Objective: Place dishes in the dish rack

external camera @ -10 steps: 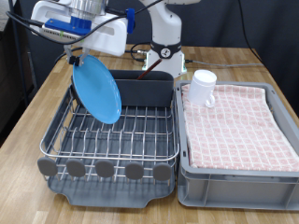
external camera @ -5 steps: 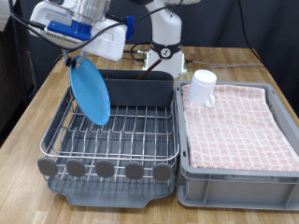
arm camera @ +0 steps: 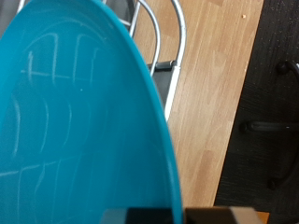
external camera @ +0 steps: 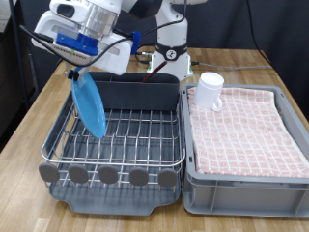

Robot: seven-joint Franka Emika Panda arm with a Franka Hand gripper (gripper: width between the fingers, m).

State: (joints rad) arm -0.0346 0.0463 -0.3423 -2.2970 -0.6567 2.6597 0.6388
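Note:
My gripper (external camera: pixel 75 73) is shut on the top rim of the round blue plate (external camera: pixel 92 107). The plate hangs almost upright and edge-on over the left part of the silver wire dish rack (external camera: pixel 126 130), its lower edge down among the wires. In the wrist view the blue plate (arm camera: pixel 75 121) fills most of the picture, with rack wires (arm camera: pixel 164 42) behind it and strips of both fingertips (arm camera: pixel 149 217) at the edge. The white mug (external camera: pixel 210 90) stands on the pink checked cloth. The spoon's brown handle shows in the caddy at the back of the rack.
A dark grey utensil caddy (external camera: pixel 145 93) stands at the back of the rack. A grey crate (external camera: pixel 246 184) lined with pink checked cloth sits to the rack's right in the exterior view. Everything rests on a wooden table (external camera: pixel 43 111); dark floor (arm camera: pixel 276 103) lies beyond its edge.
The plate has turned from facing the camera to nearly edge-on. It has also moved down a little over the rack's left side. The mug has not moved.

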